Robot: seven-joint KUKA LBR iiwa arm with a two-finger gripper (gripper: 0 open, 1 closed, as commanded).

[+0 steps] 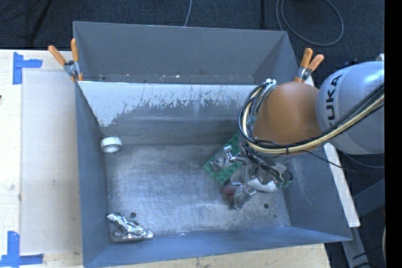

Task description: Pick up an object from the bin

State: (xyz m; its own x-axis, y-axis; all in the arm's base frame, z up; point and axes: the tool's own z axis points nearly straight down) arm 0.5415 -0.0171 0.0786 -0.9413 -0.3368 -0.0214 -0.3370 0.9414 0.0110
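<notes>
A grey bin (188, 66) holds a white ring (111, 145), green scrap (218, 168) and silvery clump (129, 227).

A small white round cap (111, 145) lies at the left; a crumpled silvery piece (129, 226) in the front left corner; behind, cables (190, 6) loop on dark carpet (125, 3).

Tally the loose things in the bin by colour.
White ring: 1
Silver metal piece: 1
Green flat piece under the gripper: 1
Dark lump: 1
Total: 4 told apart; the arm may hide more.
</notes>
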